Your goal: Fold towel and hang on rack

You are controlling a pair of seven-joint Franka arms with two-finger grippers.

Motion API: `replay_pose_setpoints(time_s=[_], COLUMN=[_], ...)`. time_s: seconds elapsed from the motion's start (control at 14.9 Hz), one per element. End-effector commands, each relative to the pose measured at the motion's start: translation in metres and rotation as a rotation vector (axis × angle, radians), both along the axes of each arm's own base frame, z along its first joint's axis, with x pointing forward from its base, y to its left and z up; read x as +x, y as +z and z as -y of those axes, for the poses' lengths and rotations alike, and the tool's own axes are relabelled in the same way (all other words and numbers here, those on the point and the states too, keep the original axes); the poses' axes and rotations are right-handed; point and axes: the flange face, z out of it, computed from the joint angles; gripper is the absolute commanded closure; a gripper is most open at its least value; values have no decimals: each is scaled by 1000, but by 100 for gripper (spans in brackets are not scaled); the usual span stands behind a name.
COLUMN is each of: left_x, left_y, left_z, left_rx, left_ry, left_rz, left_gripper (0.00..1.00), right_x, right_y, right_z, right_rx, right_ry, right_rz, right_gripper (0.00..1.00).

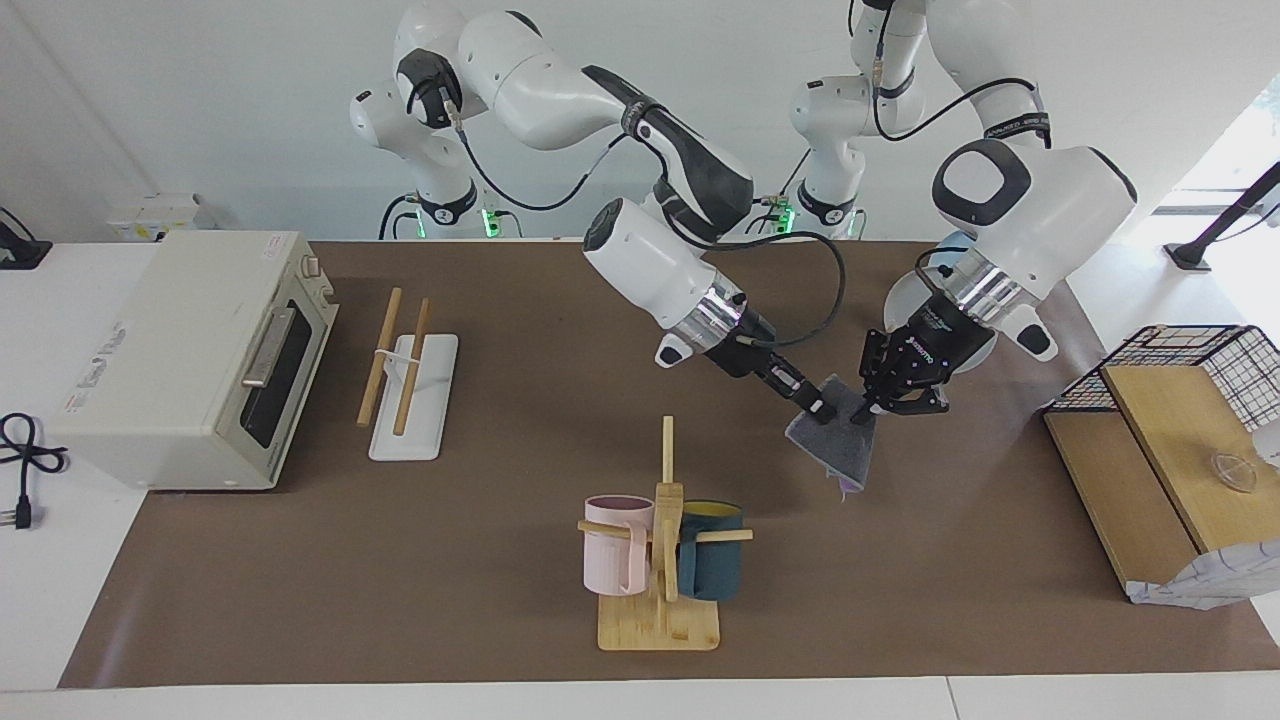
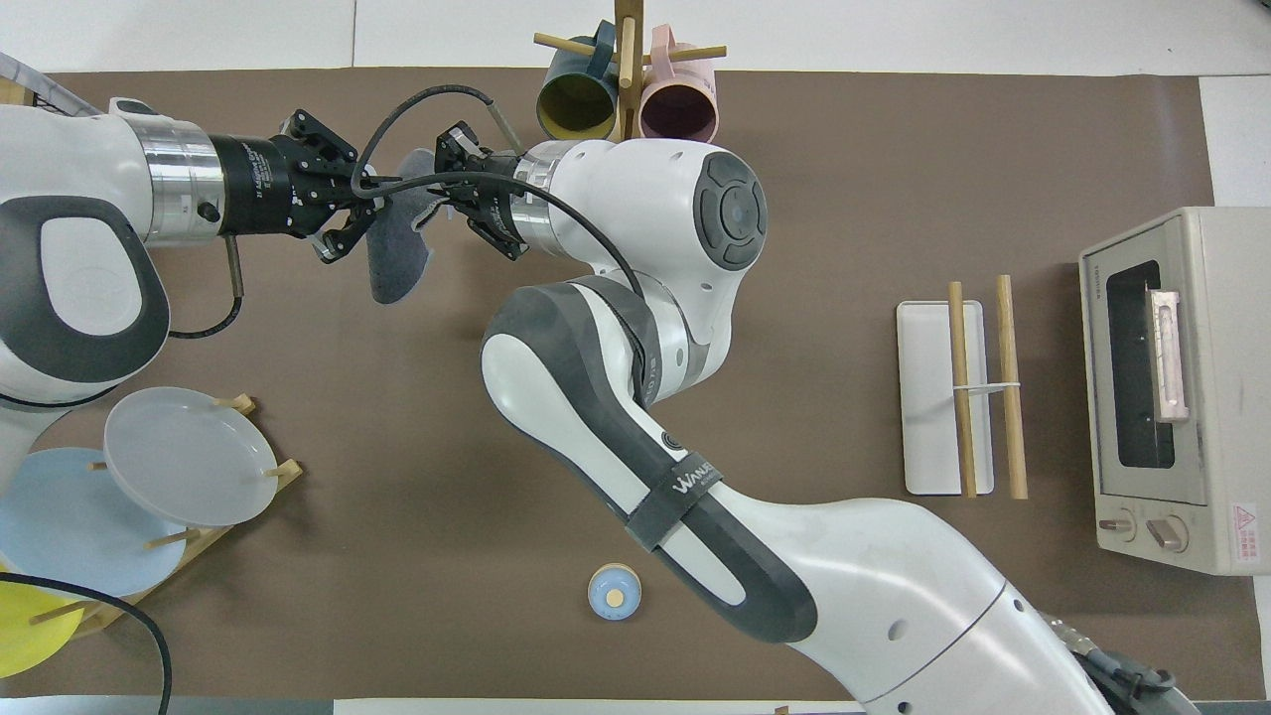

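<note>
The towel [image 1: 838, 448] hangs in the air as a small folded piece, dark grey face outward, with a strip of purple at its lower edge. It also shows in the overhead view [image 2: 399, 256]. My right gripper [image 1: 818, 404] is shut on one upper corner. My left gripper [image 1: 872, 408] is shut on the other upper corner. The two grippers are close together over the table's middle, toward the left arm's end, beside the mug stand. The rack [image 1: 430, 405], a white base with two wooden rods, stands toward the right arm's end, next to the oven; it also shows in the overhead view [image 2: 928, 397].
A toaster oven [image 1: 190, 360] stands at the right arm's end. A wooden mug stand [image 1: 660, 560] with a pink and a teal mug is farther from the robots than the towel. A wire basket and wooden boards [image 1: 1170, 450] and a plate stand [image 2: 179, 477] are at the left arm's end. A small blue round thing [image 2: 615, 592] lies near the robots.
</note>
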Motion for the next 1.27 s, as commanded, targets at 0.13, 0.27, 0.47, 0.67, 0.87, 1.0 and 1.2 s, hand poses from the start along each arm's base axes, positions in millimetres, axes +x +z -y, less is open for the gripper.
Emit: replay_pose_setpoints(time_s=[0.13,0.27,0.47,0.67,0.87,1.0,1.2], left_x=[-7,-10,-10,-12,-20,-26,-27], left_y=[12,10,9,6,-2,-11,-18], left_z=[-7,-8,-8,-11,-24,-46,-64], left_rx=[12,17,25,51,113,181,321], left_ry=[0,-5,-23,-83,-225,-332,-525], left_rz=[52,53,64,102,187,243,306], left_gripper=[0,0,0,0,0,0,0], right_x=[4,5,-1,-17,-40,-62,-84], right_y=[16,33,68,82,65,46,40], right_z=[54,97,169,238,295,331,381], right_rx=[-201,-308,-385,-466,-514,-553,-559], right_ry=[184,295,417,523,627,671,713], right_rz=[-4,0,-50,-90,-128,-123,-113], right_gripper=[100,100,100,100,100,100,100])
